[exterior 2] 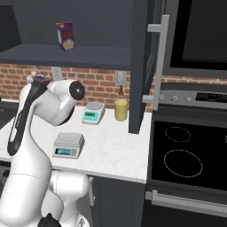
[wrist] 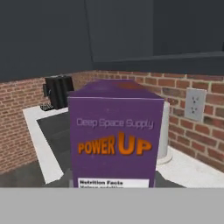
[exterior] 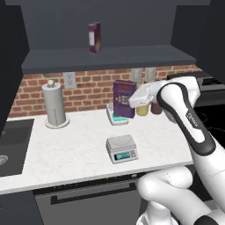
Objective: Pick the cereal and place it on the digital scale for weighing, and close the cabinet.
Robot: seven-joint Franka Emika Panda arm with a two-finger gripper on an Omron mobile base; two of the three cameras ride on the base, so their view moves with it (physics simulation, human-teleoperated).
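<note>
**Purple cereal box held above the counter, scale platform bare, cabinet door open**

The gripper (exterior: 134, 100) is clamped on the cereal (exterior: 124, 98) — the dark purple box stands upright in the grip, lifted off the white counter (exterior: 79, 145) and hanging in front of the brick backsplash (exterior: 88, 88). In the hand view the cereal (wrist: 114, 135) sits close before the camera, its front reading "Deep Space Supply" and "POWER UP" in orange, with a pale nutrition label along the bottom.

The digital scale (exterior: 121, 148) rests on the counter nearer the front edge, below and in front of the held box and well apart from it; its square grey platform carries nothing, and its green display faces forward. In the right base view the same scale (exterior 2: 68, 145) lies beside the arm's elbow.

Behind it, near the wall, is a smaller white scale (exterior: 115, 115) with a teal front. Just right of that are a yellow jar (exterior 2: 121, 109) and a dark bottle (exterior 2: 120, 92). A paper towel holder (exterior: 55, 105) stands to the left, by the sink (exterior: 13, 147).

The cabinet (exterior 2: 146, 66) is open — 1 dark door swings out over the counter's right end, its long silver bar handle (exterior 2: 160, 62) facing the stove (exterior 2: 186, 155). On the exposed shelf stands a maroon box (exterior: 94, 38) with a cream-yellow panel.
</note>
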